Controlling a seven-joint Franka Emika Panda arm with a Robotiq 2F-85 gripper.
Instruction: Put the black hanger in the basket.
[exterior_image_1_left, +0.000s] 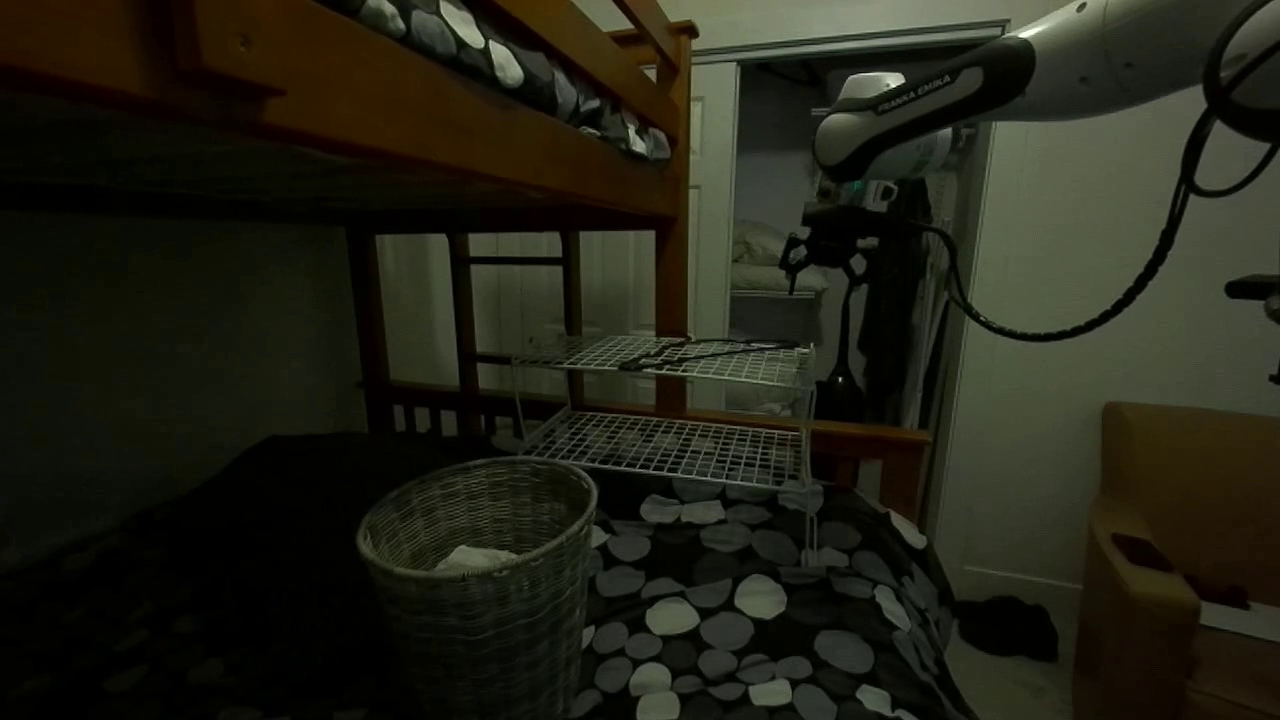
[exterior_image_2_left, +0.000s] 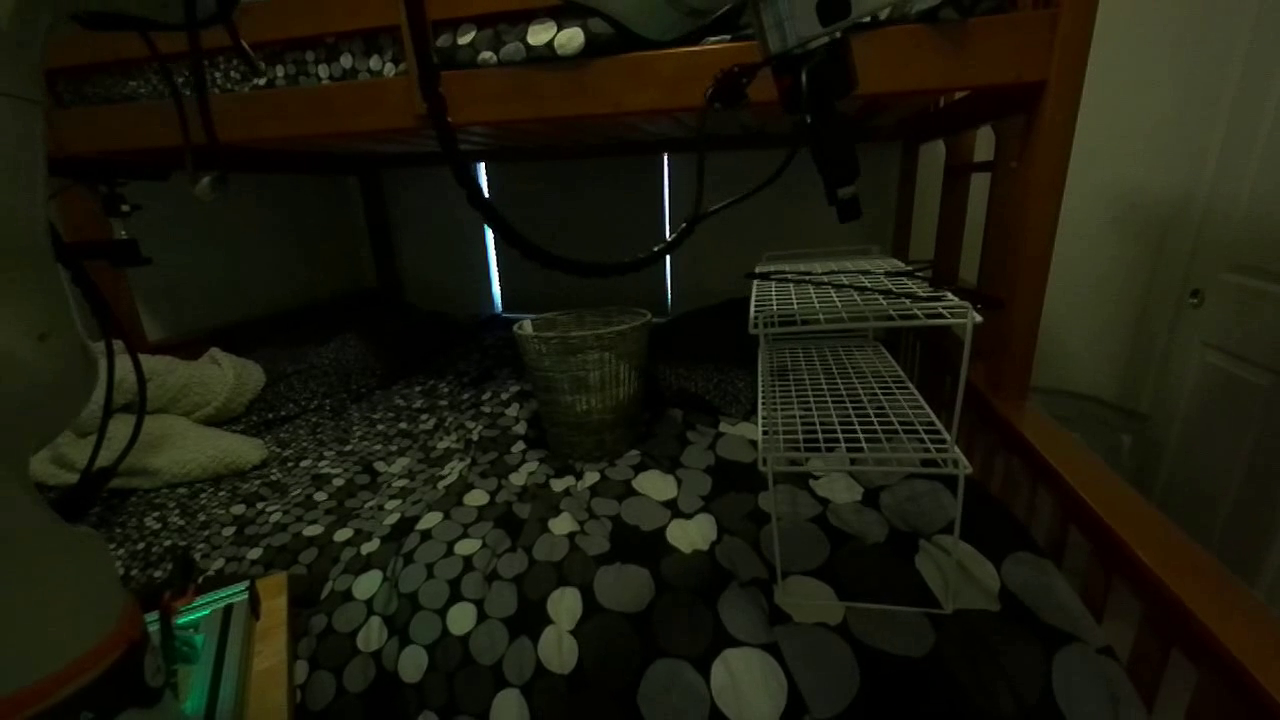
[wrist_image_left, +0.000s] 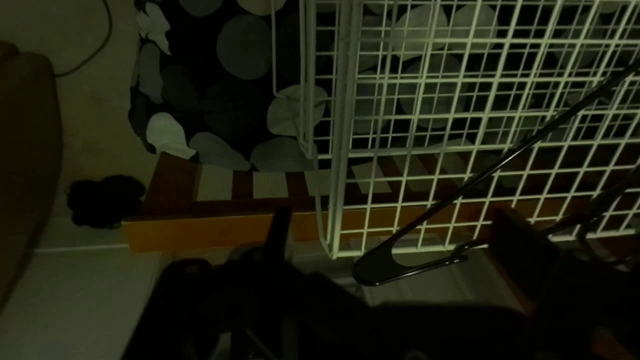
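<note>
Gripper (exterior_image_1_left: 825, 278): 1, fingers wide apart. Black hanger (wrist_image_left: 462, 189): 1, lies on upper of 2 white wire racks (exterior_image_2_left: 860, 395). Basket (exterior_image_1_left: 490, 640): 1, stands on dotted bedspread (exterior_image_2_left: 580, 590). Arm (exterior_image_1_left: 1060, 68): 1, bent, gripper pointing down.

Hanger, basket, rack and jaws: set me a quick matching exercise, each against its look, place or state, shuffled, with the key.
1. hanger
2. basket
3. rack
4. jaws

A. round and woven, standing on the bed
B. spread apart
C. black, lying across the top of the rack
D. white wire, two-tiered

Pairs: 1-C, 2-A, 3-D, 4-B
</note>
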